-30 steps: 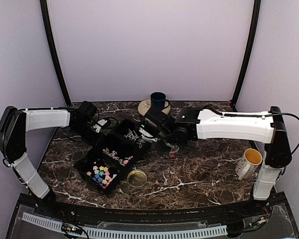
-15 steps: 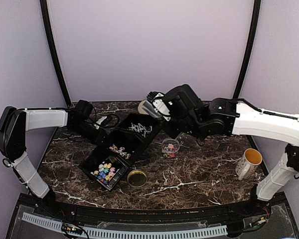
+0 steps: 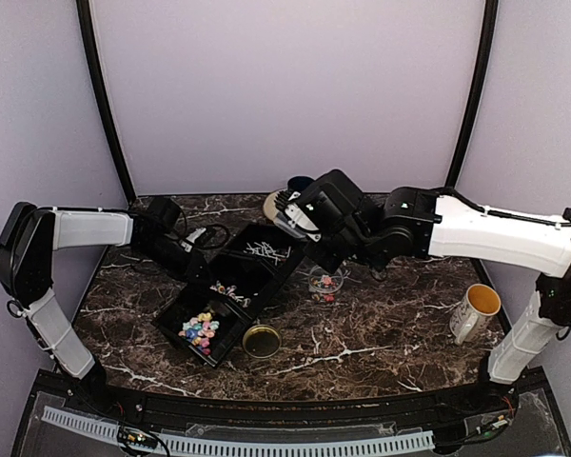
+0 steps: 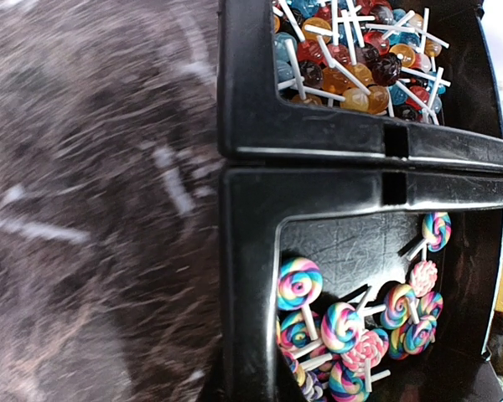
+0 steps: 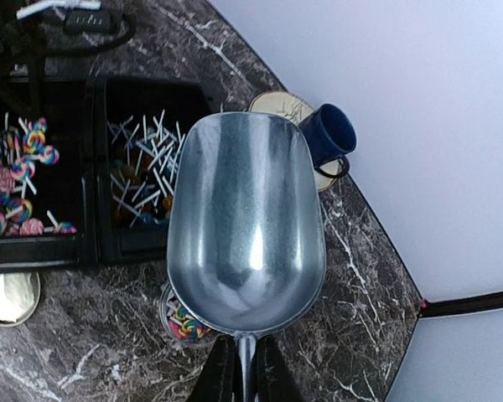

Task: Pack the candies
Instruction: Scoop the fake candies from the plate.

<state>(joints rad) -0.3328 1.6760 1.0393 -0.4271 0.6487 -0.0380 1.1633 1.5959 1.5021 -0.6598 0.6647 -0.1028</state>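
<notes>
Left tool (image 3: 186, 259) clenched on black three-part tray's (image 4: 245, 218) rim, colourful candies (image 4: 344, 327) inside, right tool (image 5: 239, 370) grasping silver metal scoop (image 5: 245, 226) at tray's 1 o'clock.

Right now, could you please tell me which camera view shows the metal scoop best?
The right wrist view: the metal scoop fills the frame, bowl empty. The top external view shows it small and indistinct; the left wrist view misses it.

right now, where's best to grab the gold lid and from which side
Pinch the gold lid across its rim, coming straight down from above: it lies flat on the table, too low to take sideways. Keep clear of the black tray beside it.
</notes>
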